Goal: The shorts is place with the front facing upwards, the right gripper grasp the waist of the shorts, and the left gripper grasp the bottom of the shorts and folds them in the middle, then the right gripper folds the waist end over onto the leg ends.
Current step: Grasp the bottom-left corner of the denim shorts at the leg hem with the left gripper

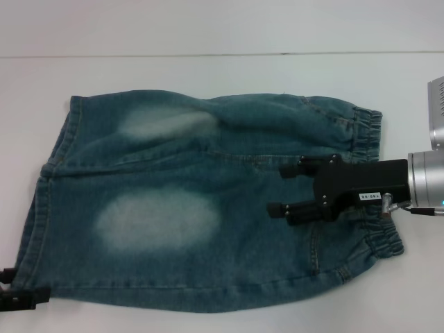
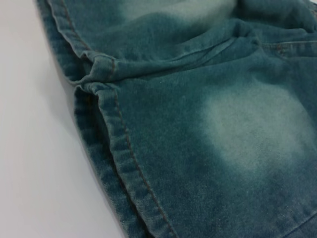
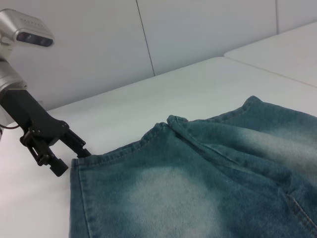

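Note:
The blue-green denim shorts lie flat on the white table, front up. Their crinkled waist is at the right and the two flat leg hems at the left. My right gripper, the one with the white label, sits over the shorts just inside the waistband, open, fingers pointing toward the legs and holding nothing. My left gripper stands open at the near corner of the near leg hem; in the right wrist view this left gripper has one fingertip touching that corner. The left wrist view shows the hems and part of the legs close up.
The white table runs on beyond the shorts to a seam line at the back. A pale wall rises behind the table. The left arm's silver wrist stands above the hem corner.

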### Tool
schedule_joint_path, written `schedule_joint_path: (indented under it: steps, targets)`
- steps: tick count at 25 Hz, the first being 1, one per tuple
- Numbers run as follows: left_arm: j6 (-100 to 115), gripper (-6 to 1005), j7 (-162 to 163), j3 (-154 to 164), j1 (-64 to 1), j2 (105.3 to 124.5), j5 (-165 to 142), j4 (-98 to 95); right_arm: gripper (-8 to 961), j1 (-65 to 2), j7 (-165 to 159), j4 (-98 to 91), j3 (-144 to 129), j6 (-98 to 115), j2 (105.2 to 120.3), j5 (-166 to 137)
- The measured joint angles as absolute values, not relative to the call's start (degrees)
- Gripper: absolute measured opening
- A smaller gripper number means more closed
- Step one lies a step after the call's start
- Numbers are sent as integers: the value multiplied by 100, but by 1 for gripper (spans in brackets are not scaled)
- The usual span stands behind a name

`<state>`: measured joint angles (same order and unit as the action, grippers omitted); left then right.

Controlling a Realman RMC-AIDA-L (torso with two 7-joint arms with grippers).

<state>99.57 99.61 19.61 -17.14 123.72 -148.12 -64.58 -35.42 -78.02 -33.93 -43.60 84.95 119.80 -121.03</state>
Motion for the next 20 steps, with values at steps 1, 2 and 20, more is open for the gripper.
schedule_joint_path:
  steps: [1,2,20]
  targets:
    - [9961,921,9964,1981,-1714,12373,-14822,-6457,917,-3542,-7799,-3393,-4360,8498,11979,-12103]
    - [9967,920,9966,2003,-1714,12377,-14830,-6454,917,-3542,-7799,-3393,-4360,8499,11979,-12103]
    - [10118,744,9861,2108,-1863,12299,-14721,-6387,917,-3443,-7866,-3441,-4276,8663,11959,-12072]
